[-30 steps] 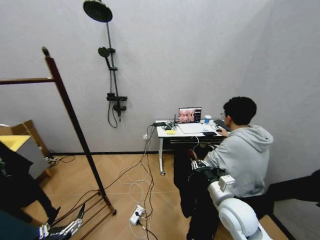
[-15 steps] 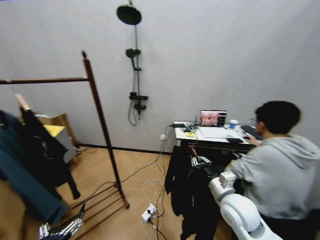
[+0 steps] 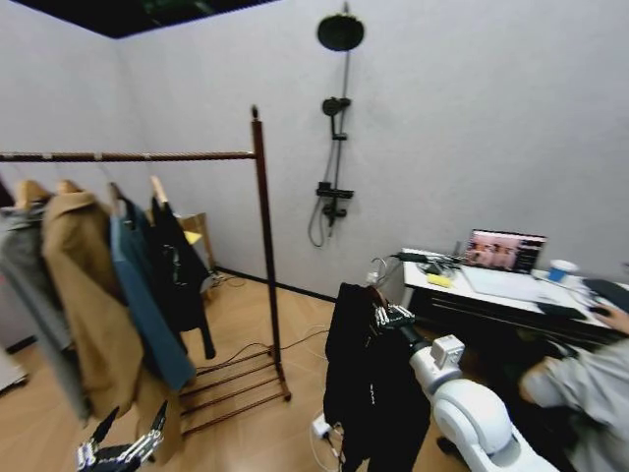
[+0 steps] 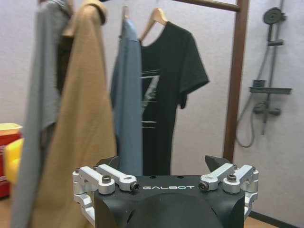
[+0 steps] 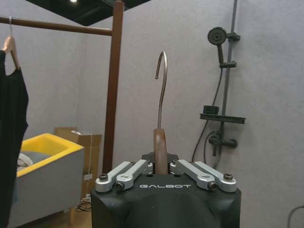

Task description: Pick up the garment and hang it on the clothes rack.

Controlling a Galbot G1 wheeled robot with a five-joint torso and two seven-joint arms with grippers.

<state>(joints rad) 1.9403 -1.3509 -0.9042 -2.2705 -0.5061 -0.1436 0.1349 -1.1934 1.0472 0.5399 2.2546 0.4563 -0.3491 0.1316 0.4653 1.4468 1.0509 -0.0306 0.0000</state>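
Observation:
The garment [image 3: 369, 393], a long black jacket, hangs in the middle of the head view from a hanger. My right gripper [image 3: 391, 317] is shut on the hanger's neck. In the right wrist view the gripper [image 5: 160, 164] clamps the wooden neck, and the metal hook [image 5: 163, 85] stands upright above it. The clothes rack [image 3: 263, 246] stands to the left of the garment and apart from it, its rail [image 3: 128, 155] running left. The rack's post [image 5: 112, 85] is beyond the hook. My left gripper [image 3: 123, 452] hangs low at the front left, open and empty [image 4: 166, 175].
On the rail hang a grey coat [image 3: 25, 285], a tan coat [image 3: 93, 305], a blue jacket [image 3: 142, 295] and a black top [image 3: 182, 270]. A desk [image 3: 511, 290] with a laptop and a seated person is at the right. A shower fixture [image 3: 334, 157] is on the wall.
The whole head view has swung left, so the rack and its hung clothes now show at the left. The garment stays in my right gripper. Both arms hold their poses.

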